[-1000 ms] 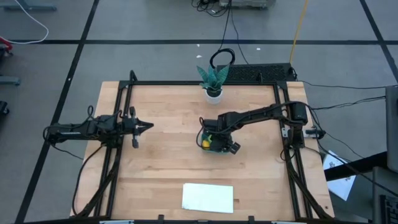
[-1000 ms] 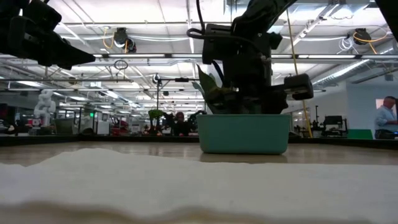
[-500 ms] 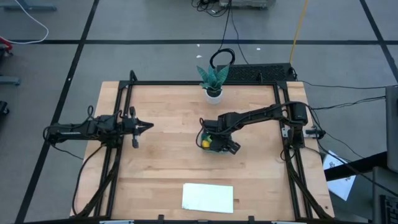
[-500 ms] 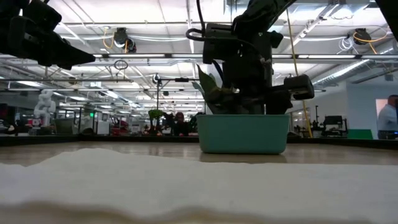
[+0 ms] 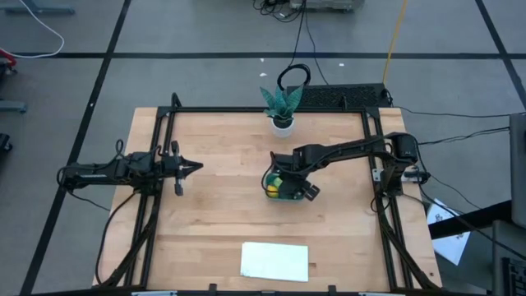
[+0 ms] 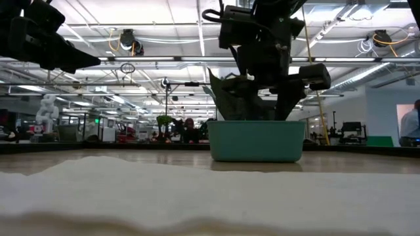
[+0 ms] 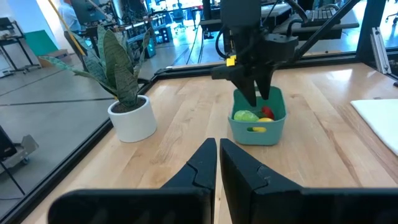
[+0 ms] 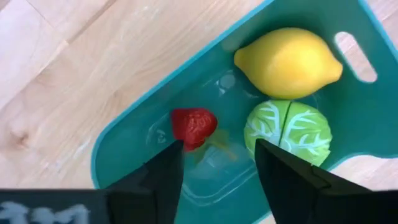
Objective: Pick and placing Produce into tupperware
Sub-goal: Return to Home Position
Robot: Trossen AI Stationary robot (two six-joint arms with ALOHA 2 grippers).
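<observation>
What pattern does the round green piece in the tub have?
The green piece has white leaf veins on pale green; clearest in the right wrist view.

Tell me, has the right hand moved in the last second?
Yes. In the low view the right hand has risen: its body now sits higher above the rim of the tupperware than before.

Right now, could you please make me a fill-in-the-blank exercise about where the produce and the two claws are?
The tupperware holds ___ produce pieces: a lemon, a green piece and a red piece.
The right claw hangs over the tupperware with its jaws ___.
The left claw hovers at the table's left side, jaws ___.
Missing words: three; open; shut.
</observation>
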